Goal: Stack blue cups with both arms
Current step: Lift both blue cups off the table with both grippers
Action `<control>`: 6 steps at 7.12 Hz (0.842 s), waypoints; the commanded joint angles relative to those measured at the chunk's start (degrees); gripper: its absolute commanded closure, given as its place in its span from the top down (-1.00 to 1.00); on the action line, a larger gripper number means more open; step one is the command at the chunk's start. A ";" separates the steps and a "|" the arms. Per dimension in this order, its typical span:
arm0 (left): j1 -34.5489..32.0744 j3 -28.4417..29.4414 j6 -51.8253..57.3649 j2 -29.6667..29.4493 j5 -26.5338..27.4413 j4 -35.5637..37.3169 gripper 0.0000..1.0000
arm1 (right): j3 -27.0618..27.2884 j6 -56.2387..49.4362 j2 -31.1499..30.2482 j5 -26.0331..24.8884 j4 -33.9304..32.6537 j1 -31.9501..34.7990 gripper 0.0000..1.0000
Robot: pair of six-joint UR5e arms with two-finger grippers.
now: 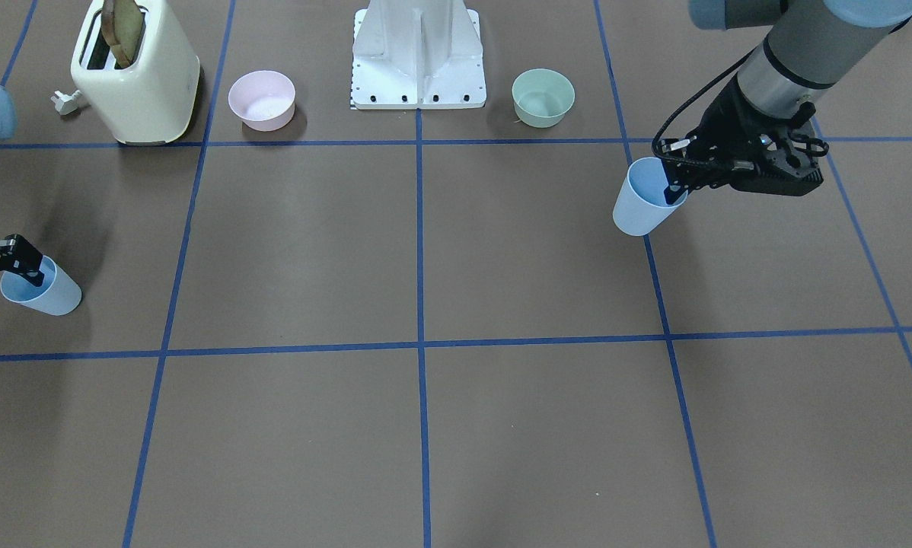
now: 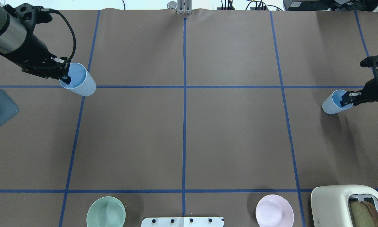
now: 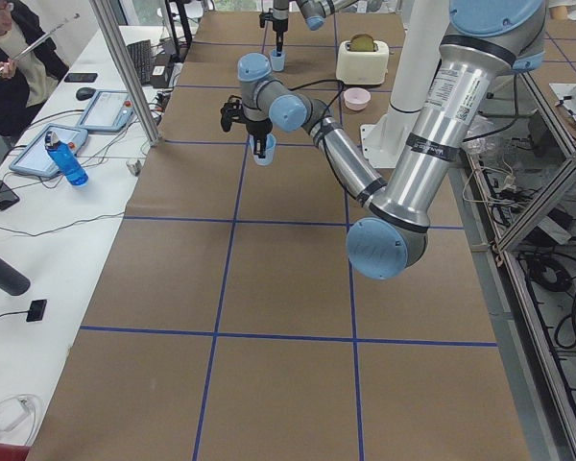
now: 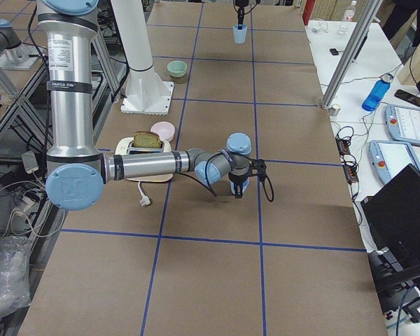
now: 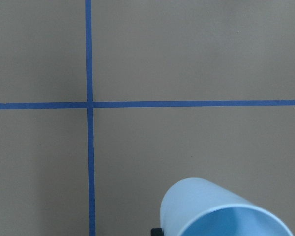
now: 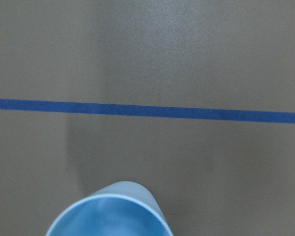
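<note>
Overhead exterior shows the 2 cups well apart, 1 near each end of the table, so both face a long carry on a thin hold. The likeliest fault is a cup swinging or slipping: the left gripper pinches only 1 spot of the rim wall, and a quick move could twist the cup between the pads. A second risk comes at nesting. If the carried cup hangs tilted or off-centre, its base could strike the other rim and knock that cup loose. The finger inside the lower cup could also block the upper one from dropping in.

The left gripper is clamped on the left cup, 1 finger inside the mouth and 1 outside the wall, so the cup hangs below and just ahead of it. The right gripper is still closing on the right cup the same way. The left cup is clear of the table; the right cup still rests on it.
</note>
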 commanded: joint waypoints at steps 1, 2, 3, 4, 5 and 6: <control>0.09 0.02 -0.01 -0.09 0.03 0.00 -1.00 | 0.29 0.33 0.05 -0.07 0.98 0.03 -1.00; 0.09 0.28 -0.09 -0.52 0.03 0.09 -1.00 | 0.64 0.24 0.57 0.54 0.80 0.12 -1.00; 0.26 1.24 -0.36 -2.79 0.12 2.18 -1.00 | 1.16 -0.10 1.10 2.11 -0.85 1.60 -1.00; 0.79 4.90 -5.14 -8.56 0.29 3.50 -1.00 | 1.60 -0.46 5.19 6.30 -7.57 5.79 -1.00; 4.53 8.33 -10.76 -12.79 0.73 3.08 -1.00 | 3.52 -0.98 10.19 8.00 -15.90 8.01 -1.00; 9.18 10.80 -14.91 -15.18 5.35 1.68 -1.00 | 4.59 -1.33 14.68 8.02 -21.99 8.29 -1.00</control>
